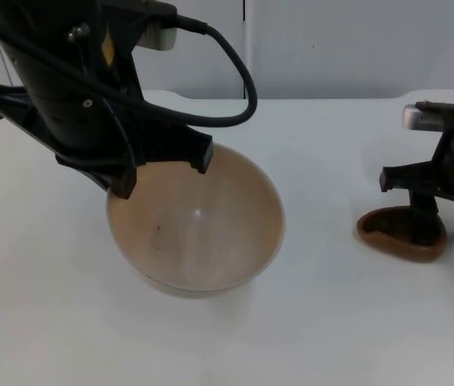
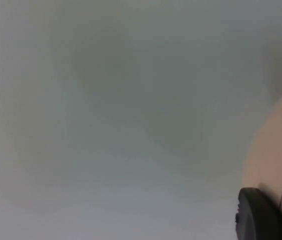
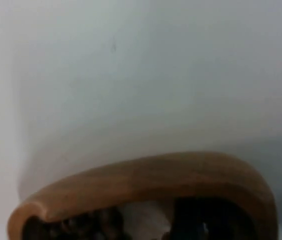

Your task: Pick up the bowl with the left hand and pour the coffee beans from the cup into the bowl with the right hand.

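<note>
A: How do the fingers stand?
B: The left gripper (image 1: 162, 173) is clenched on the far rim of the wooden bowl (image 1: 210, 241), which sits at the table's (image 1: 331, 322) middle. The right gripper (image 1: 443, 221) is closing on the brown wooden cup's (image 1: 387, 235) rim, one finger inside.
A: Any writing?
B: None legible.
A: What do the wrists add?
B: The right wrist shows dark coffee beans (image 3: 86, 222) inside the cup (image 3: 145, 182); the left, the bowl's pale outer wall (image 2: 275, 150).
</note>
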`<action>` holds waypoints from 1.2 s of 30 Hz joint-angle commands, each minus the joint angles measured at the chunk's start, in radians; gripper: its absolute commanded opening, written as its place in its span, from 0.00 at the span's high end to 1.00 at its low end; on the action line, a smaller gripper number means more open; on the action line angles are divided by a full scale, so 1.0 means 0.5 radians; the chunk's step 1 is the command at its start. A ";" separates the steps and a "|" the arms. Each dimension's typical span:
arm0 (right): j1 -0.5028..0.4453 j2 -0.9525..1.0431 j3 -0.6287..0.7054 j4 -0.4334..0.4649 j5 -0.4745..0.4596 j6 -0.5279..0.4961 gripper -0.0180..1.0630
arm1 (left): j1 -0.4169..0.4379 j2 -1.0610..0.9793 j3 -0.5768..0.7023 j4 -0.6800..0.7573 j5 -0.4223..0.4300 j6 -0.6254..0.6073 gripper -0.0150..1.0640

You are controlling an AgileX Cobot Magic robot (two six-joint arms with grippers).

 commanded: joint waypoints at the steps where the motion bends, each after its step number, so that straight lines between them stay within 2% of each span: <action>1: 0.003 0.024 0.010 -0.022 -0.071 -0.020 0.56 | -0.009 -0.018 -0.010 -0.018 -0.014 -0.014 0.99; 5: 0.003 0.024 0.010 -0.022 -0.116 -0.023 0.71 | -0.009 -0.018 -0.010 -0.018 -0.014 -0.014 0.99; 6: 0.003 0.024 0.010 -0.022 -0.116 -0.023 0.71 | -0.009 -0.018 -0.010 -0.018 -0.014 -0.014 0.99; 7: 0.003 0.024 0.010 -0.022 -0.138 -0.041 0.79 | -0.009 -0.018 -0.010 -0.018 -0.014 -0.014 0.99; 10: 0.003 0.024 0.000 -0.022 -0.156 -0.071 0.93 | -0.009 -0.018 -0.010 -0.018 -0.014 -0.014 0.99; 13: 0.003 0.024 -0.024 -0.022 -0.160 -0.089 0.98 | -0.009 -0.018 -0.010 -0.018 -0.014 -0.014 0.99; 17: 0.003 0.012 -0.071 -0.022 -0.141 -0.127 0.98 | -0.009 -0.018 -0.010 -0.018 -0.014 -0.014 0.99; 22: 0.003 -0.028 -0.217 -0.018 0.039 -0.229 0.98 | -0.009 -0.018 -0.010 -0.018 -0.014 -0.014 0.99; 29: 0.003 -0.112 -0.322 -0.014 0.181 -0.302 0.98 | -0.009 -0.018 -0.010 -0.018 -0.014 -0.014 0.99; 34: 0.003 -0.236 -0.421 0.000 0.438 -0.474 0.98 | -0.009 -0.018 -0.010 -0.018 -0.022 -0.014 0.99; 36: 0.003 -0.269 -0.430 0.000 0.470 -0.497 0.98 | -0.009 -0.018 -0.010 -0.018 -0.022 -0.014 0.99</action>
